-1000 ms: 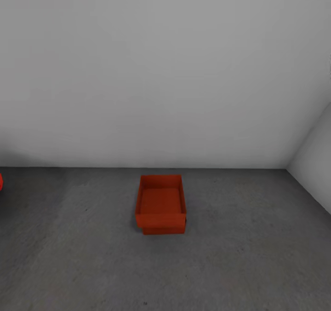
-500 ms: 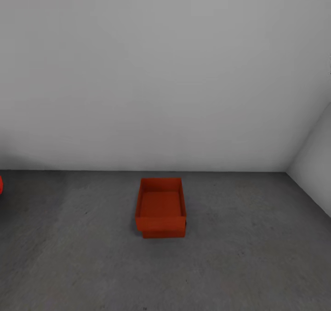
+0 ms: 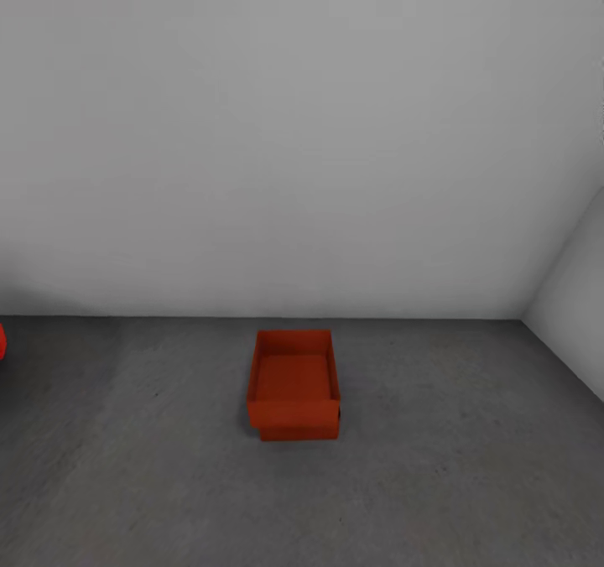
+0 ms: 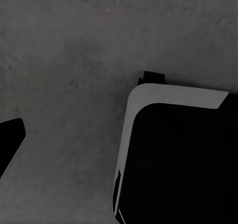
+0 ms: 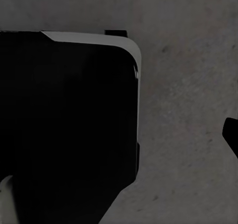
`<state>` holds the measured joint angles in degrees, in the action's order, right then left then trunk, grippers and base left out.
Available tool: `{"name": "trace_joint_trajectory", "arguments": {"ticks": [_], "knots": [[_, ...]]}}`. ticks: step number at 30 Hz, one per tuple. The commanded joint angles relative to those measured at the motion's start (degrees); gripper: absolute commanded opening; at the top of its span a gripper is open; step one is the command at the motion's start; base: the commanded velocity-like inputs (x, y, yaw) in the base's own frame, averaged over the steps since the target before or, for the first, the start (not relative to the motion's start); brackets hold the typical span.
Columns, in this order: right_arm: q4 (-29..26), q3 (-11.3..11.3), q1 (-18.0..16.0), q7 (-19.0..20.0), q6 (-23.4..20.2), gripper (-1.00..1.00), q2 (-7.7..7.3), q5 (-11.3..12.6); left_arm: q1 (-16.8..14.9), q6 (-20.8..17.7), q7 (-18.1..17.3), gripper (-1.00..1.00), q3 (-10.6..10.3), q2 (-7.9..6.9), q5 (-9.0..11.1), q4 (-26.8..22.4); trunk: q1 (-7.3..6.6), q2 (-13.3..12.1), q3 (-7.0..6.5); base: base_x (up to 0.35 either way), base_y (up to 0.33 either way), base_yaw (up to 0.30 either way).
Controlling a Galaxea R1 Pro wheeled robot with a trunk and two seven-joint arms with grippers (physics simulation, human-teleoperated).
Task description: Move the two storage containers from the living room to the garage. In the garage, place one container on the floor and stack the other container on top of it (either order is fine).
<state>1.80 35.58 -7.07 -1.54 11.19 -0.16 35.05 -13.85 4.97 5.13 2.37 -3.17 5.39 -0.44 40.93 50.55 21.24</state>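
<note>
Head view shows the two storage containers (image 3: 294,382) stacked on the garage floor (image 3: 461,466) near the white wall (image 3: 302,131), upper nested on lower as the task asks; either claw's state I cannot tell.

Black, smooth base housing (image 4: 178,159) with rounded corners, edged by a pale grey rim (matte, unmarked); same dark shell (image 5: 64,124) and light trim on the other side.

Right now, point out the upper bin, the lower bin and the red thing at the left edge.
upper bin (image 3: 292,376): head view, inner bottom.
lower bin (image 3: 298,431): head view, front wall under the upper bin.
red thing (image 3: 2,342): head view, sliver at picture's edge; too little to identify.
</note>
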Motion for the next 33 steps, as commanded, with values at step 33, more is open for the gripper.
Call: {"name": "trace_joint_trajectory", "arguments": {"ticks": [33], "knots": [[0.1,0.5,-0.1,-0.4,0.3,1.0,0.13,0.0,0.0,0.2,0.0,1.0,0.2,0.0,0.5,0.0,0.01,0.0,-3.0,0.0,0.0,0.0]]}}
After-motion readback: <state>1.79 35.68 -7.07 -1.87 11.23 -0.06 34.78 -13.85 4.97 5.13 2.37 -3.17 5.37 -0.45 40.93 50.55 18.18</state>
